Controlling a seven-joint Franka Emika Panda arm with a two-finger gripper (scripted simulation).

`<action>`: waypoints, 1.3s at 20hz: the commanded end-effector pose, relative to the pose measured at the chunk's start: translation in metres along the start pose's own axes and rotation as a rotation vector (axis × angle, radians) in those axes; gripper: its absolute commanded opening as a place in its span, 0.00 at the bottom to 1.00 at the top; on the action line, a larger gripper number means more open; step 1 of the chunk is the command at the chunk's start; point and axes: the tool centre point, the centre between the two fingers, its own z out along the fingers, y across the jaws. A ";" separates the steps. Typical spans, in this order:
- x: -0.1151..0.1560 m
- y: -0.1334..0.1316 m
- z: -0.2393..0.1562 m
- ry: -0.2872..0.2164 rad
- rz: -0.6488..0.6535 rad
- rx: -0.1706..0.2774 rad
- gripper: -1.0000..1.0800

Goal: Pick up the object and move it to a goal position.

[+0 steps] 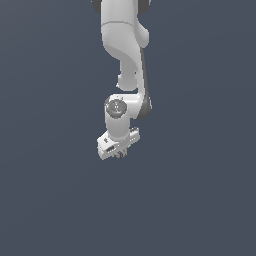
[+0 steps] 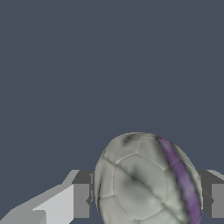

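The white arm hangs down the middle of the exterior view, and its gripper [image 1: 120, 154] points down over the dark grey floor. A tiny bit of the ball [image 1: 120, 155] peeks out under the white hand. In the wrist view the ball [image 2: 146, 181] is mottled whitish-grey with a purple stripe and sits between the two fingers [image 2: 81, 199], which press on both its sides. The gripper [image 2: 146, 201] is shut on the ball. Whether the ball rests on the floor or hangs above it cannot be told.
A plain dark grey surface [image 1: 50, 190] fills both views. No other object, container or edge shows.
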 end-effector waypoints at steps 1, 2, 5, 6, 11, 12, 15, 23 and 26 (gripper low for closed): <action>0.014 -0.012 -0.002 0.002 -0.002 -0.001 0.00; 0.021 -0.017 -0.003 0.002 -0.002 -0.001 0.00; 0.043 -0.036 -0.006 0.002 -0.002 -0.001 0.00; 0.051 -0.043 -0.007 0.002 -0.002 -0.001 0.00; 0.095 -0.079 -0.011 0.001 -0.002 0.000 0.00; 0.104 -0.086 -0.012 0.001 -0.002 0.000 0.00; 0.131 -0.108 -0.015 0.001 -0.002 0.000 0.00; 0.180 -0.145 -0.021 0.001 -0.002 0.000 0.00; 0.190 -0.152 -0.021 0.001 -0.002 0.000 0.00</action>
